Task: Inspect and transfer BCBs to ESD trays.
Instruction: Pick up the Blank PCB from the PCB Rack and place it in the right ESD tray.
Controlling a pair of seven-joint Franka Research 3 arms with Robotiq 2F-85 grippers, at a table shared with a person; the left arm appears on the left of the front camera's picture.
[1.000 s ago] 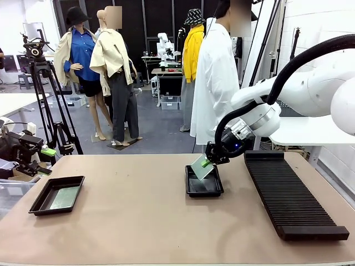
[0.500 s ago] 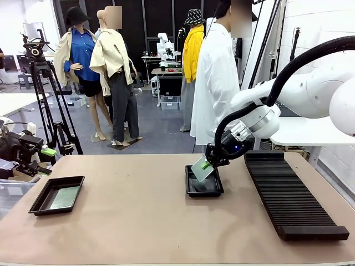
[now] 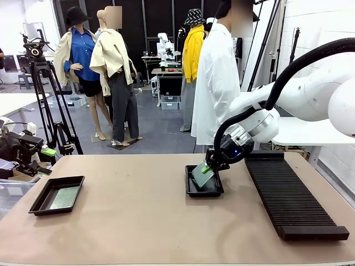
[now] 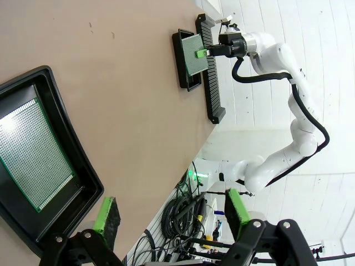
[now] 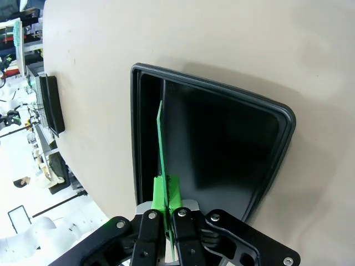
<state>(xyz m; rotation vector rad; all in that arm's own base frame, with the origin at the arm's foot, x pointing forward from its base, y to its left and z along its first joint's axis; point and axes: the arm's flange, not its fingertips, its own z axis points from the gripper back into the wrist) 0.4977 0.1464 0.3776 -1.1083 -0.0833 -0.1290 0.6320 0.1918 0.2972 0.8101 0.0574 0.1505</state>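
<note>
My right gripper (image 3: 209,165) is shut on the top edge of a green BCB (image 3: 201,174), which hangs tilted with its lower edge inside the middle ESD tray (image 3: 204,192). In the right wrist view the BCB (image 5: 161,141) is edge-on between my green pads (image 5: 165,191), near the left wall of that tray (image 5: 284,136). My left gripper (image 4: 171,209) is open and holds nothing, hovering beside the left ESD tray (image 4: 83,160). A second BCB (image 4: 33,158) lies flat in that tray. In the front view the left tray (image 3: 37,206) and its BCB (image 3: 65,197) lie near the table's left edge.
A long black ribbed rack (image 3: 288,194) lies on the table right of the middle tray. A person in a white coat (image 3: 216,83) stands at the far side. The brown tabletop (image 3: 133,216) between the two trays is bare. A tripod (image 3: 50,111) stands beyond the table's left.
My right gripper has moved slightly down with the BCB, bringing its lower edge deeper into the middle tray. The left tray and its board have not moved.
</note>
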